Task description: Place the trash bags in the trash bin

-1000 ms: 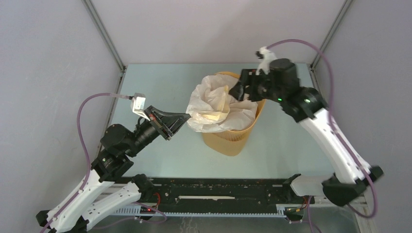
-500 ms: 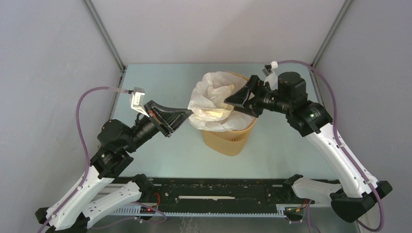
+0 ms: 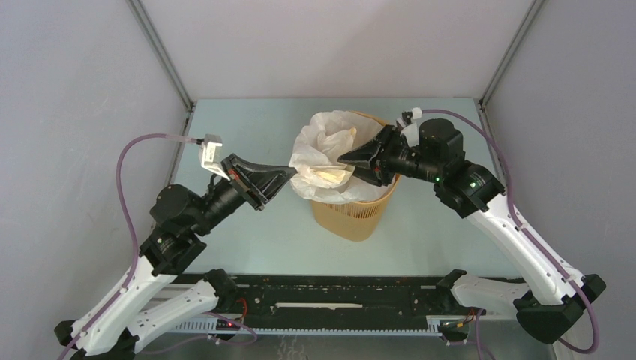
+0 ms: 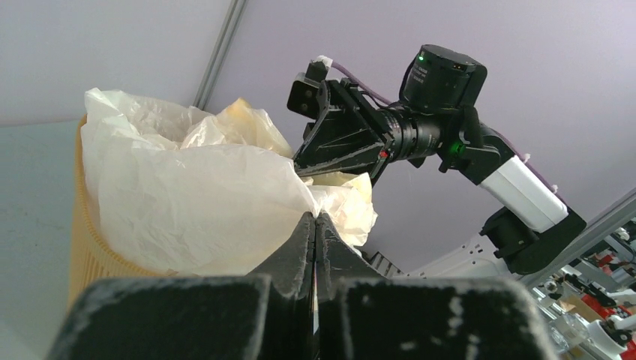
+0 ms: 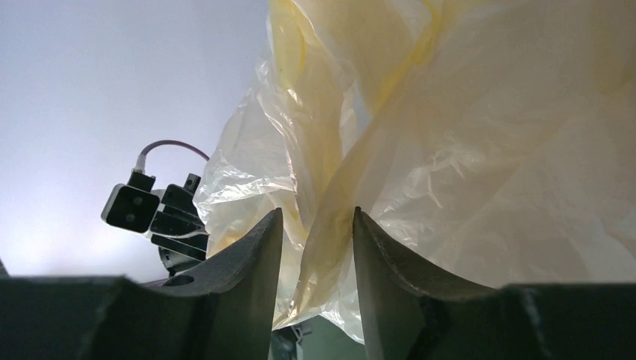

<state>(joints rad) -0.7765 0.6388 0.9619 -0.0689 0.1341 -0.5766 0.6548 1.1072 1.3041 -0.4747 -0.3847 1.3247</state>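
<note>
Jaws of the left gripper (image 3: 291, 174) are pressed fully together, their tip against the left edge of the trash bag (image 3: 322, 142); whether a fold of film is pinched there I cannot tell. The crinkly cream-white bag sits bunched in the mouth of the trash bin (image 3: 352, 214), spilling over its rim on the left and near sides. The orange-yellow bin stands upright near the middle of the table (image 3: 247, 127). From the right, the right gripper (image 3: 346, 160) reaches over the bin's mouth, jaws partly apart, with a yellowish fold of the bag standing between them and not clamped.
</note>
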